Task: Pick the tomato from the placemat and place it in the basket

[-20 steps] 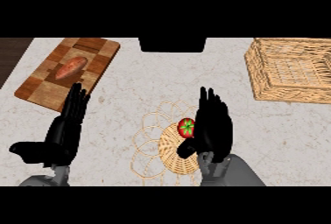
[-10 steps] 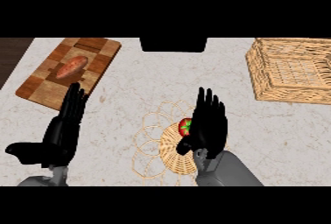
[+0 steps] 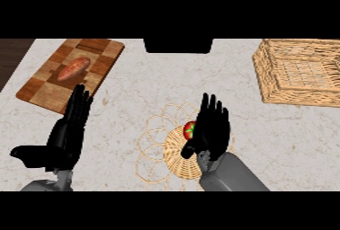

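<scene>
The step in hand is the reach for the grasp: nothing is held yet. The tomato lies on the round woven placemat in the near middle of the table, and only its left part shows, because the right hand stands just to its right and partly over it. That hand is open, fingers straight and pointing away from the robot, thumb low on the near side by the mat; whether it touches the tomato I cannot tell. The left hand rests open at the near left, fingers up, its tips close to the cutting board, which carries a sweet potato.

The basket sits at the far right, well apart from the mat. The next move, as I judge it, calls for the right hand's fingers and thumb to curl round the tomato, then a lift clear of the mat and a carry right and away, over the basket's near wall, before release.
</scene>
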You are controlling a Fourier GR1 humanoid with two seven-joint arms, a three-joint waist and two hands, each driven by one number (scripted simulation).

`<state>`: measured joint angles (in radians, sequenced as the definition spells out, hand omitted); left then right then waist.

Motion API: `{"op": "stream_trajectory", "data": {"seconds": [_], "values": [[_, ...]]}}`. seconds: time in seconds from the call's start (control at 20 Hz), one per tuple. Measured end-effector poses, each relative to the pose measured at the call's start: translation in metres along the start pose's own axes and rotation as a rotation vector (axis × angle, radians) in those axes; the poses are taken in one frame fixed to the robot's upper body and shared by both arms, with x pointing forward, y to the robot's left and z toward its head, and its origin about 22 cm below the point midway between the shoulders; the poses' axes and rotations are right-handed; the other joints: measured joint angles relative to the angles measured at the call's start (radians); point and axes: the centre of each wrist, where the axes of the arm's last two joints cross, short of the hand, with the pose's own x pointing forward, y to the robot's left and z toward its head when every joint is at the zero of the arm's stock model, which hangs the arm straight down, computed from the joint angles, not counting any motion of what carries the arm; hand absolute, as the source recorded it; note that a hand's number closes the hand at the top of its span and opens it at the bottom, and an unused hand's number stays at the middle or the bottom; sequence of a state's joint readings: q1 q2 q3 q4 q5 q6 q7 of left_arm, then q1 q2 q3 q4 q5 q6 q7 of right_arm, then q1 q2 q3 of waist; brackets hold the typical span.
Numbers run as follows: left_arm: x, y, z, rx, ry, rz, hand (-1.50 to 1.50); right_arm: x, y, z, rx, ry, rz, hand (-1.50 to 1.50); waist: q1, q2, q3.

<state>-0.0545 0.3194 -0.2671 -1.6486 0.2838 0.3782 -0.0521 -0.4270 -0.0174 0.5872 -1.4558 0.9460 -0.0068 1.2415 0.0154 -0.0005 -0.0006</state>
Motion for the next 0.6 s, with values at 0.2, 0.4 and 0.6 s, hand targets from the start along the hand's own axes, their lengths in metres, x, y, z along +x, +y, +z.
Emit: {"op": "stream_trajectory", "data": {"seconds": [0.2, 0.4, 0.6], "values": [[-0.001, 0.005, 0.001, 0.003, -0.001, 0.000, 0.00, -0.005, 0.008, 0.000, 0.023, 0.015, -0.005, -1.50, -0.003, 0.000, 0.000], [-0.002, 0.004, 0.002, 0.005, -0.002, 0.000, 0.00, -0.003, 0.008, -0.005, 0.034, 0.018, -0.017, -1.50, -0.003, 0.000, 0.000], [0.001, 0.004, -0.003, 0.008, -0.003, 0.000, 0.00, -0.005, 0.015, -0.009, 0.052, 0.028, -0.016, -1.50, -0.004, 0.001, 0.000]]}}
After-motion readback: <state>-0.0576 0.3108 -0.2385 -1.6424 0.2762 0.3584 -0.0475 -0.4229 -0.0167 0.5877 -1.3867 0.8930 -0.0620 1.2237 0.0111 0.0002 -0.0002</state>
